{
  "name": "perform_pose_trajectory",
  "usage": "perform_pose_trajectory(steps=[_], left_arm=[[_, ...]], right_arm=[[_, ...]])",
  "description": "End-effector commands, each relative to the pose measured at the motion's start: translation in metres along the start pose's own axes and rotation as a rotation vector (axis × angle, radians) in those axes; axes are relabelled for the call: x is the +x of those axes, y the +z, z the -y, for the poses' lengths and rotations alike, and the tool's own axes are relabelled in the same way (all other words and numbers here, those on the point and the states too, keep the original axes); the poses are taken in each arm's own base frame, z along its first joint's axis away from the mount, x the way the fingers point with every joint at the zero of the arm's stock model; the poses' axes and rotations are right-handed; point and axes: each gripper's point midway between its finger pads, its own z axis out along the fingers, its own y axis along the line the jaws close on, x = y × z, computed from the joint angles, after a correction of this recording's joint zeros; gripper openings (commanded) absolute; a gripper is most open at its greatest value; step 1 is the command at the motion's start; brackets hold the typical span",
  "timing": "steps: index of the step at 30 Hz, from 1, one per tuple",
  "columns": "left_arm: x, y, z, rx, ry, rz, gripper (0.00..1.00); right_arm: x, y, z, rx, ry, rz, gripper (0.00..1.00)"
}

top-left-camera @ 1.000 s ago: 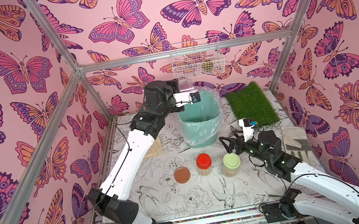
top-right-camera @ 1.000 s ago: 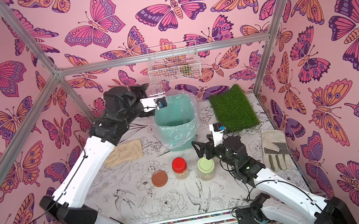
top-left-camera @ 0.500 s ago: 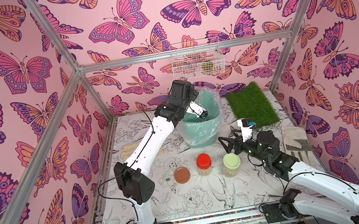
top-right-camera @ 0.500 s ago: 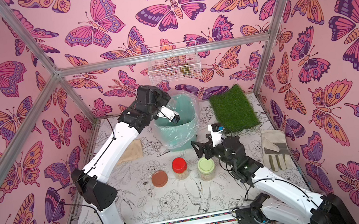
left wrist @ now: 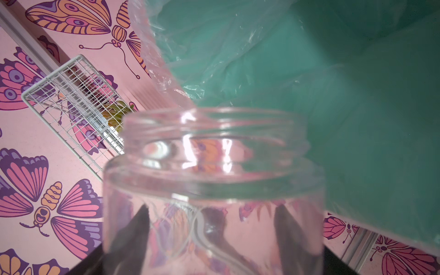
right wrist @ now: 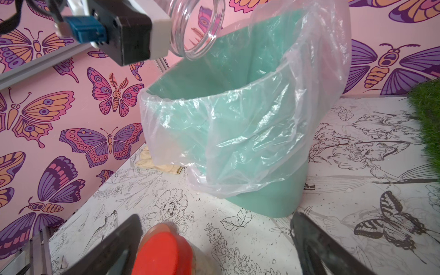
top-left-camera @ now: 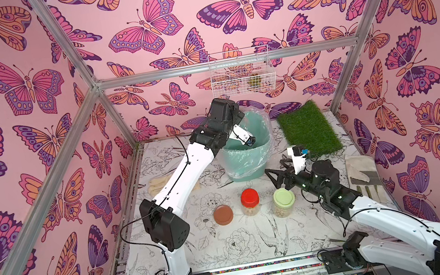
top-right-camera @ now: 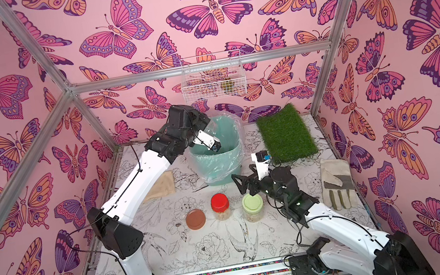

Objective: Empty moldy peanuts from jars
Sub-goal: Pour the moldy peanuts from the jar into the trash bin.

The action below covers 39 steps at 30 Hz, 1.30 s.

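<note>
While the flower-printed table takes up the whole floor of the cell, the mint-green bin with its plastic liner stands toward the back, beside the grass mat. The left arm reaches over the bin's rim. The left gripper is closed partway around the open jar, with one dark finger on each side of its clear wall. The jar is tipped with its mouth toward the bin's inside, and through it only the butterfly wall shows. The right gripper hovers well above the table near the green-lidded jar. Its fingers are spread fully wide and grip nothing. The red-lidded jar and the green-lidded jar stand upright side by side, closed, each holding moldy peanuts. The brown lid lies flat on the table just beside the red-lidded jar.
</note>
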Motion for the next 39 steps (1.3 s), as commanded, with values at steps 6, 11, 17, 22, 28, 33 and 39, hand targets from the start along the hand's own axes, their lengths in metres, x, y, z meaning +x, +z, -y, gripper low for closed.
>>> perform_pose_trajectory(steps=[6, 11, 17, 22, 28, 33, 39], left_arm=[[0.026, -0.038, -0.029, -0.123, -0.429, 0.047, 0.00], [0.033, -0.043, -0.018, -0.099, -0.640, 0.085, 0.00], [0.046, -0.054, -0.014, -0.176, -0.926, 0.135, 0.00], [0.045, -0.074, 0.002, -0.216, -1.155, 0.267, 0.00], [0.037, -0.100, 0.035, -0.218, -1.298, 0.398, 0.00], [0.008, -0.128, 0.057, -0.179, -1.300, 0.540, 0.00], [-0.017, -0.145, 0.072, -0.127, -1.323, 0.648, 0.00]], right_arm=[[-0.025, 0.004, -0.022, -0.085, -0.032, 0.038, 0.99], [-0.028, 0.004, -0.025, -0.094, -0.032, 0.032, 0.99], [-0.028, 0.005, -0.029, -0.114, -0.021, 0.025, 0.99], [-0.041, 0.006, -0.041, -0.158, 0.023, 0.029, 0.99], [-0.071, 0.006, -0.060, -0.208, 0.078, 0.032, 0.99], [-0.087, 0.016, -0.078, -0.253, 0.104, -0.058, 0.99], [-0.093, 0.035, -0.103, -0.323, 0.117, -0.220, 0.95]])
